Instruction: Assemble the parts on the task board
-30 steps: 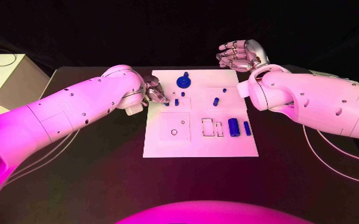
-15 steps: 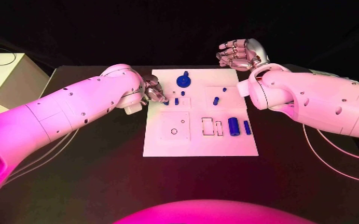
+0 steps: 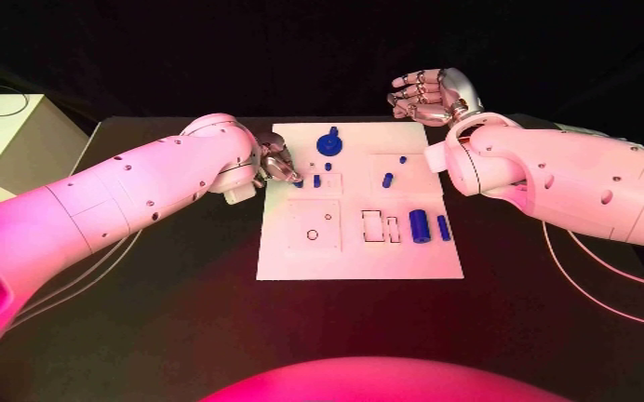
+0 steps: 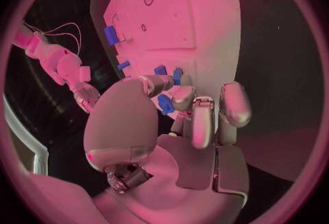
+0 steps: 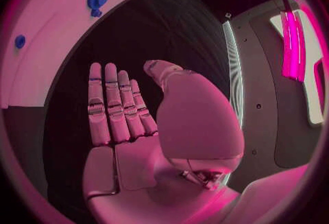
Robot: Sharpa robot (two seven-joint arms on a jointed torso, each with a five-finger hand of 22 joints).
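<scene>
The white task board (image 3: 360, 251) lies mid-table, with a blue gear (image 3: 328, 146) near its far edge and a thick blue cylinder (image 3: 419, 226) and a slim one (image 3: 443, 229) at its right. My left hand (image 3: 278, 166) is at the board's left edge. In the left wrist view its thumb and a finger (image 4: 183, 98) close round a small blue part (image 4: 165, 104), with two more blue pegs (image 4: 177, 76) just beyond. My right hand (image 3: 430, 97) hangs raised beyond the board's far right corner; its palm (image 5: 130, 141) holds nothing and its fingers lie straight.
Small blue pegs (image 3: 386, 180) stand in the board's middle rows. Rectangular recesses (image 3: 372, 226) and a round hole (image 3: 313, 234) mark its near half. A pale box (image 3: 30, 141) stands off the table's left side. Dark table (image 3: 175, 309) surrounds the board.
</scene>
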